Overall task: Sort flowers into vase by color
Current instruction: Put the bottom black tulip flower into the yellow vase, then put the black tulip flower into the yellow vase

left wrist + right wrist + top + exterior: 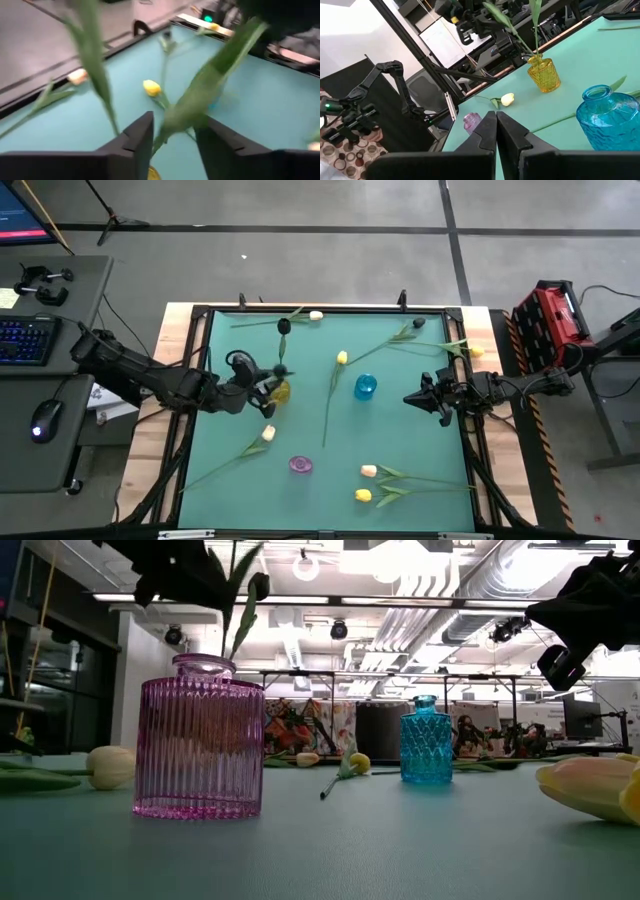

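Note:
My left gripper (pixel 266 385) (pixel 172 124) hovers just above the yellow vase (pixel 281 391) (pixel 543 74), opening around a tulip (pixel 536 35). The tulip's stem runs toward the far edge to what looks like a black head (pixel 284 326). My right gripper (pixel 424 400) (pixel 496 125) is shut and holds nothing, hanging over the table right of the blue vase (pixel 366 387) (pixel 426 740). The purple vase (pixel 300 465) (pixel 200 740) stands near the front. Loose tulips lie flat on the mat: yellow (pixel 342 358), cream (pixel 268 433), black (pixel 418 323) and others. My left gripper has the tulip's green stem and leaf (pixel 175 112) between its two open fingers, a little above the vase mouth. The fingers come in roughly level from the table's left, across the stem. The stem's lower end (pixel 538 57) stands in the yellow vase, and the flower rises tilted above the fingers.
More tulips lie along the far edge (pixel 316 315), by the right edge (pixel 475 352) and at the near right (pixel 369 471) (pixel 362 495). A dark raised frame (pixel 200 310) borders the green mat. A desk with keyboard and mouse (pixel 30 340) stands to the left, and a red case (pixel 550 320) to the right.

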Controlling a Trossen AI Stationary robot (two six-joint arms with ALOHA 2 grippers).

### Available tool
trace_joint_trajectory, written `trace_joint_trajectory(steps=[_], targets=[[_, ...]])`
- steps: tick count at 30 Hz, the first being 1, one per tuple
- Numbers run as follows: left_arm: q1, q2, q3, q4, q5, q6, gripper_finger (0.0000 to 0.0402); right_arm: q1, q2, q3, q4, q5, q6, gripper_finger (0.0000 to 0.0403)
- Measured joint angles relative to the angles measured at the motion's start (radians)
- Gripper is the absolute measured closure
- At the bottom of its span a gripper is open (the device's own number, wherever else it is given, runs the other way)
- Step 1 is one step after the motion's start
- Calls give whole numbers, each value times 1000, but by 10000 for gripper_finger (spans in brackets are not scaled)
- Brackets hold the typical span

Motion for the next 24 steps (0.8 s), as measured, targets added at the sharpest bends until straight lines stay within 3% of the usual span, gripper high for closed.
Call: trace_joint_trajectory(steps=[9,16,24], targets=[[-1,-46,153,-322,253,-7,176,0,0,0,0,0,0,402],[-2,-97,230,-587,497,-125,167,0,0,0,0,0,0,402],[-2,-177,232,-601,909,-327,167,0,0,0,0,0,0,402]])
